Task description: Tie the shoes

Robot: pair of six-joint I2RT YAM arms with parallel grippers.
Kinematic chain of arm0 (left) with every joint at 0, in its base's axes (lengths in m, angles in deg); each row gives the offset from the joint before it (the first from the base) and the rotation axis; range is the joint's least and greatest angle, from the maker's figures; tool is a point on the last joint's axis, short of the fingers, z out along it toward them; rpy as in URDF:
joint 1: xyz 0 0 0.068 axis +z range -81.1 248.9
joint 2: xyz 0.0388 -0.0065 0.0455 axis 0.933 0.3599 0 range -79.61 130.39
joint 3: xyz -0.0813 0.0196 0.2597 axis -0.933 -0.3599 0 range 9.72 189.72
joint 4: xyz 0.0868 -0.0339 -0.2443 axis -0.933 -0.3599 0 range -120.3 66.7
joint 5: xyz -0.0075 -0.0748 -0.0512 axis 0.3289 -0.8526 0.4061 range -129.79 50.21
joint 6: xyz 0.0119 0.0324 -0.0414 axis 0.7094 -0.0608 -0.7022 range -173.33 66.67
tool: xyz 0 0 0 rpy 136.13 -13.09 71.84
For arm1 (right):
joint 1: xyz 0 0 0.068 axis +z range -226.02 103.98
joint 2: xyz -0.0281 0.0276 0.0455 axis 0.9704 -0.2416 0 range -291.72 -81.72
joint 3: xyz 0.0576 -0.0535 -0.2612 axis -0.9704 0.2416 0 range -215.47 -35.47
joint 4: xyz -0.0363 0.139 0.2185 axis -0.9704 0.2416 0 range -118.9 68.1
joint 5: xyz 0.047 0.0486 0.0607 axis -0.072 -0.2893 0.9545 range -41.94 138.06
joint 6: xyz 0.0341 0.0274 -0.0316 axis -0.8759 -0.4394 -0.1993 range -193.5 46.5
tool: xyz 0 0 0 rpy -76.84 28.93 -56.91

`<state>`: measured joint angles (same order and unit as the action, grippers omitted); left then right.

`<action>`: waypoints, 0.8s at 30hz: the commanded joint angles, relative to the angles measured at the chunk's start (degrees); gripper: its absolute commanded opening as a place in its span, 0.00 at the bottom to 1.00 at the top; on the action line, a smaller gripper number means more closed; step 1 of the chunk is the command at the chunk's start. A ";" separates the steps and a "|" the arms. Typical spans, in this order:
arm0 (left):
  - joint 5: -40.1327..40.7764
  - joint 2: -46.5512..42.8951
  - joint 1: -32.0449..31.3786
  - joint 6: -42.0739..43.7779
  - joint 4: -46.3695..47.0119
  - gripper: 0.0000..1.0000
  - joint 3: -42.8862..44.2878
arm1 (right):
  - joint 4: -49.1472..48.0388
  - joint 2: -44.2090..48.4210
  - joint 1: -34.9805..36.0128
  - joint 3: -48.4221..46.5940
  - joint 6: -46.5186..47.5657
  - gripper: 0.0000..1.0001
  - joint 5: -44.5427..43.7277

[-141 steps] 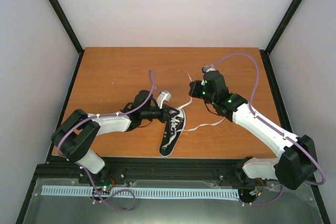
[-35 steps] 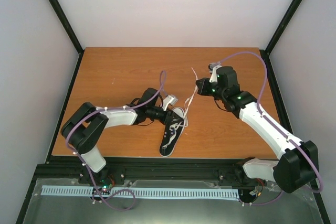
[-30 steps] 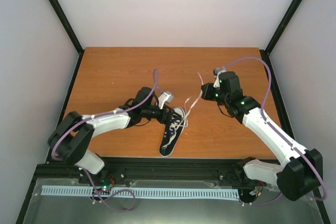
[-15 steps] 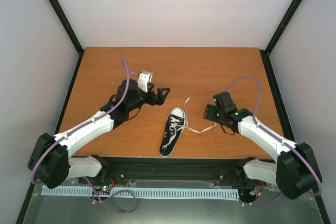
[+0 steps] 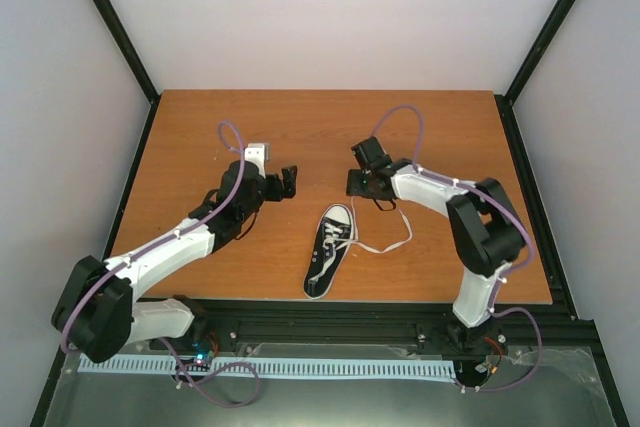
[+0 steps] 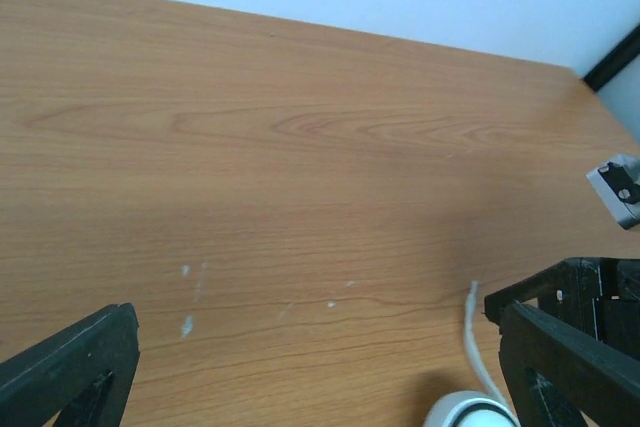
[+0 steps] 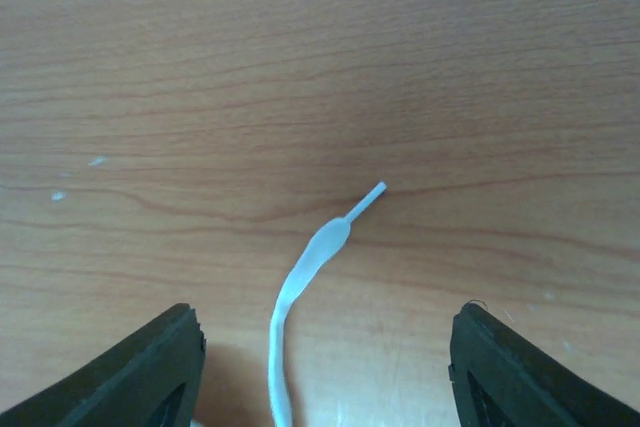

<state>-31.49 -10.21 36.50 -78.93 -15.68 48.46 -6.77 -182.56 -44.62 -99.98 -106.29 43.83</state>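
The left gripper has released the laces and drawn clear of the sneaker, which lies near the middle of the table's near edge, toe toward the far edge. Left gripper: fingers spread wide, empty, far-left of the toe. Right gripper: fingers apart, just beyond the toe, straddling a loose lace end without touching it.

One sneaker is lying on the surface, near the middle of its near edge, and two white lace strands are trailing from it. Two arms are reaching over the surface, each carrying one claw: the left claw and the right claw.
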 commanded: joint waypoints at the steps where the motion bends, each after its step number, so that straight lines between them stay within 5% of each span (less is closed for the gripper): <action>1: 6.07 2.42 0.06 1.77 -0.24 1.00 0.36 | 2.37 -6.66 1.38 -5.06 -0.05 0.66 -2.90; 10: 5.26 7.21 0.06 2.67 0.65 1.00 0.79 | 5.23 -13.96 3.48 -10.51 -0.41 0.56 -5.53; 12: 4.43 8.17 0.06 2.62 0.70 1.00 1.17 | 5.54 -14.91 3.71 -11.03 -0.20 0.39 -5.29; 14: 3.06 9.25 -0.03 2.70 1.04 1.00 1.40 | 5.45 -14.91 3.84 -11.17 -0.19 0.08 -5.18; 15: 1.41 9.74 -0.03 3.01 1.71 1.00 1.29 | 5.16 -14.62 3.84 -10.98 -0.16 0.04 -5.03; 24: -22.99 11.96 -3.45 4.78 12.35 1.00 0.76 | 2.34 3.55 3.85 -6.43 -0.51 0.03 -8.80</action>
<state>-40.82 0.53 35.45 -75.92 -10.83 47.85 -2.71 -190.51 -41.23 -107.30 -106.31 38.78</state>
